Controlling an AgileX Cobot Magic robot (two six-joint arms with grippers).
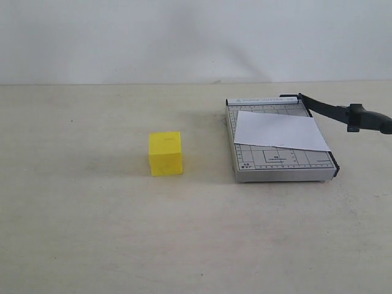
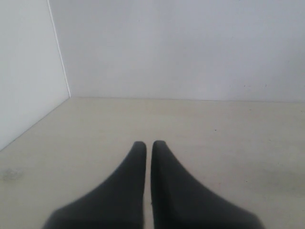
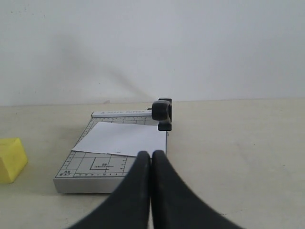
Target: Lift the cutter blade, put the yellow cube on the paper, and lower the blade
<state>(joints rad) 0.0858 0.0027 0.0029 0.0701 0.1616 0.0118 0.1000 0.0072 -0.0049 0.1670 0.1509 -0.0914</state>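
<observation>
The yellow cube [image 1: 165, 153] sits on the table to the left of the grey gridded trimmer [image 1: 278, 162]; its edge also shows in the right wrist view [image 3: 10, 160]. The white paper [image 1: 282, 130] lies skewed on the trimmer base [image 3: 90, 169]. The cutter blade [image 1: 331, 110] stands lifted off the base at an angle, and its thick black handle [image 1: 367, 119] hangs out to the right. My right gripper [image 3: 152, 153] is shut and empty, short of the trimmer's near edge, facing the paper [image 3: 126, 138] and handle [image 3: 162, 112]. My left gripper [image 2: 148, 143] is shut over bare table. Neither gripper shows in the exterior view.
A white wall [image 1: 196, 37] runs along the back of the beige table [image 1: 92, 233]. In the left wrist view a white side panel [image 2: 28, 62] meets the back wall at a corner.
</observation>
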